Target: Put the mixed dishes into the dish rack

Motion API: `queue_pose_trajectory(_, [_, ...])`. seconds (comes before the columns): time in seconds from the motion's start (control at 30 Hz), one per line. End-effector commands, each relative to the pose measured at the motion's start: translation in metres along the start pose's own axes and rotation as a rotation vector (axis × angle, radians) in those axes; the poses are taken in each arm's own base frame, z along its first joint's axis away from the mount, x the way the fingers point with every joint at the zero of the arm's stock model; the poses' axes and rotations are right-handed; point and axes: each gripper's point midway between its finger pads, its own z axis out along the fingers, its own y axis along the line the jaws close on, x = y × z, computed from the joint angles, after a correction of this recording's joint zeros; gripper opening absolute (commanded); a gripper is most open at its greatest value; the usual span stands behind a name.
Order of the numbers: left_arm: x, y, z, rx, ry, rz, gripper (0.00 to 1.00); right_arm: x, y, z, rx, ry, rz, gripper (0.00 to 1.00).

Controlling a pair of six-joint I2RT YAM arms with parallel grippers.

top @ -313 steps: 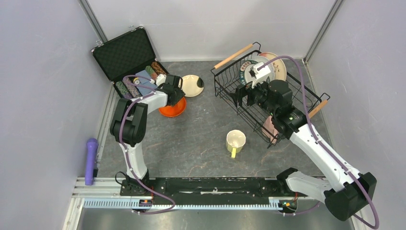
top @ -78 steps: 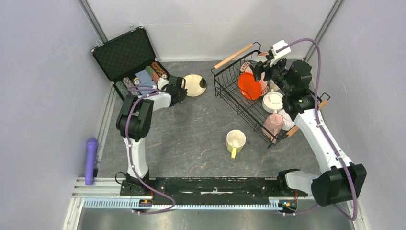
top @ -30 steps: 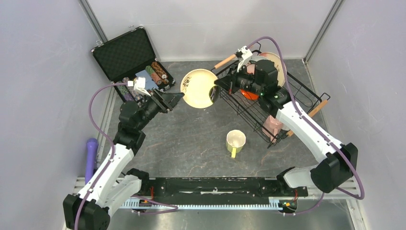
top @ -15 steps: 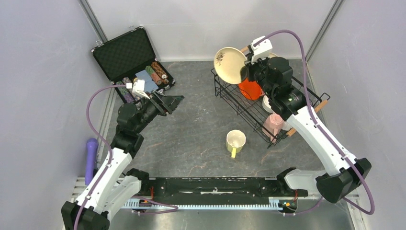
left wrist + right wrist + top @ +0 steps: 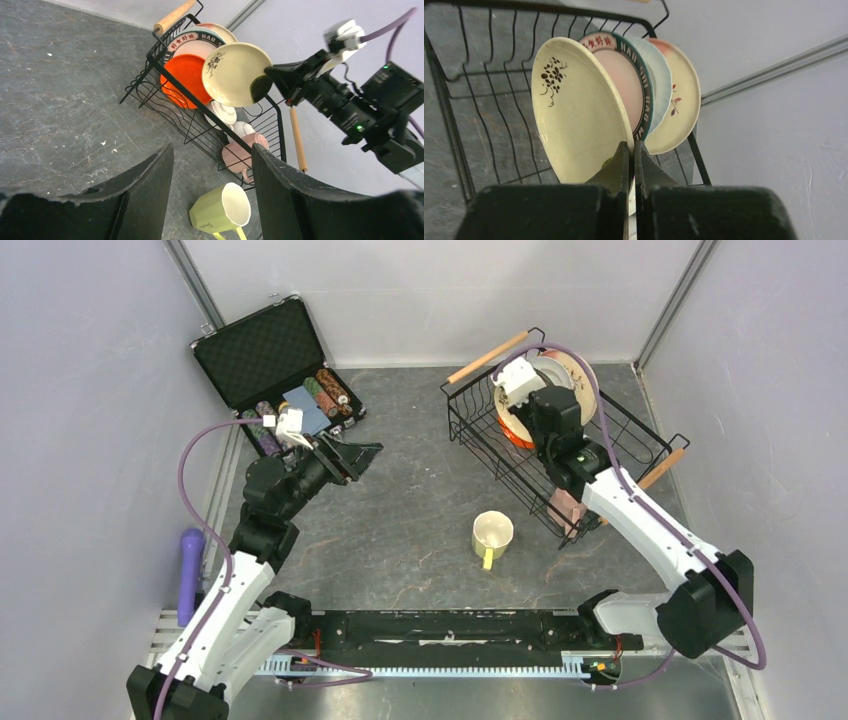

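Observation:
My right gripper (image 5: 630, 150) is shut on the rim of the cream black-spotted plate (image 5: 579, 110), which it holds on edge over the dish rack (image 5: 470, 435). The plate (image 5: 235, 75) hangs in front of the orange plate (image 5: 182, 80), the teal-rimmed plate (image 5: 634, 85) and the pink-cream plate (image 5: 679, 100), all standing in the rack. A pink mug (image 5: 240, 152) and a white piece (image 5: 222, 111) lie further along the rack. The yellow-green mug (image 5: 492, 534) stands upright on the table. My left gripper (image 5: 365, 452) stands open with nothing in it, left of the rack.
A black hinged case (image 5: 260, 350) with poker chips (image 5: 330, 385) stands open at the back left. A purple cylinder (image 5: 190, 565) lies by the left wall. The rack's wooden handles (image 5: 487, 357) stick out at its ends. Grey walls close in on three sides.
One second ago the plate hung between both grippers over the table. The left gripper has let go and opened; the right has carried the plate over to the rack.

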Motion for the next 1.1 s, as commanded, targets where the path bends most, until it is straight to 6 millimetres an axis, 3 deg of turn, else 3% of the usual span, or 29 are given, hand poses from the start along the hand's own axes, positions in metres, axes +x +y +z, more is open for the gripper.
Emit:
queue_pose_trajectory(0.0, [-0.001, 0.001, 0.003, 0.012, -0.013, 0.042, 0.64, 0.010, -0.004, 0.014, 0.040, -0.006, -0.053, 0.00])
queue_pose_trajectory(0.37, [0.008, 0.014, 0.017, 0.001, 0.007, 0.041, 0.63, 0.045, 0.017, 0.041, 0.037, -0.033, -0.121, 0.00])
queue_pose_trajectory(0.6, [0.016, 0.021, 0.023, -0.005, 0.036, 0.026, 0.66, 0.052, 0.027, 0.061, 0.029, -0.032, -0.152, 0.00])
queue_pose_trajectory(0.87, [0.020, 0.024, 0.028, -0.008, 0.059, 0.030, 0.66, 0.065, 0.025, 0.073, 0.045, -0.019, -0.194, 0.00])
queue_pose_trajectory(1.07, [0.026, 0.027, 0.033, -0.009, 0.088, 0.011, 0.66, 0.076, 0.037, 0.083, 0.013, -0.013, -0.184, 0.00])
